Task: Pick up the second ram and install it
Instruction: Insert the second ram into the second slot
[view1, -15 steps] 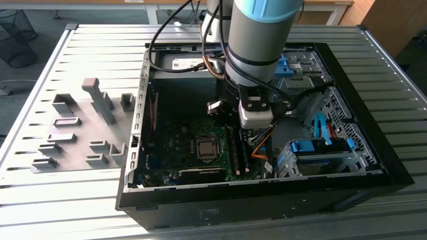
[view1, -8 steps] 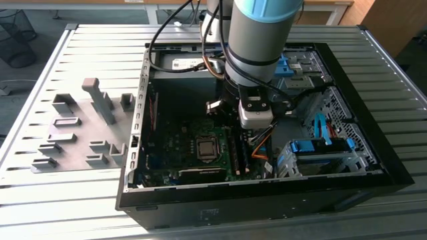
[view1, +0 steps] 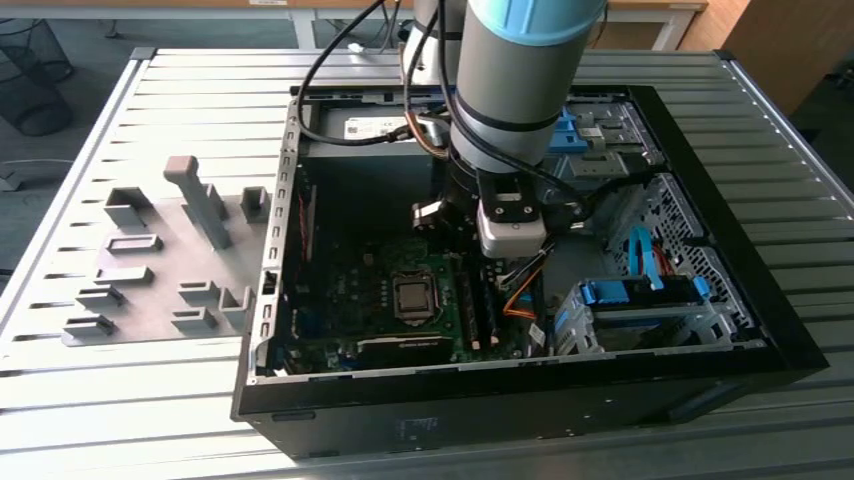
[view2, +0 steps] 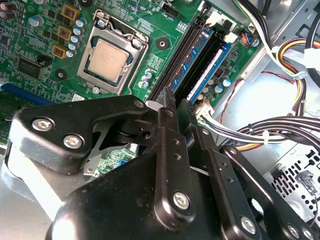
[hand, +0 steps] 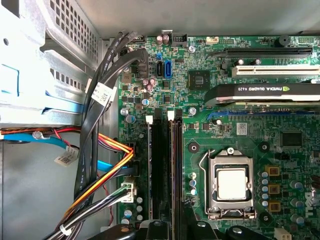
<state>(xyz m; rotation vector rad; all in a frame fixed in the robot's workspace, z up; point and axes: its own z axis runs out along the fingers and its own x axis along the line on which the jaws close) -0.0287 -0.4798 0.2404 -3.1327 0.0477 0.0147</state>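
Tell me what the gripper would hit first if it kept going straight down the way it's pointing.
Most likely the memory slots on the motherboard, beside the processor socket. The gripper points at their near end, though depth is hard to judge.

Second ram (view2: 198, 50), slim blue-green board, upright in motherboard slot (view2: 181, 56)

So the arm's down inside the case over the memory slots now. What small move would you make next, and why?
Probably a short, straight press down, then stop and check. In the second wrist view the gripper sits right at the end of the memory stick, which stands in its slot beside the processor. I cannot tell whether the stick is fully seated.
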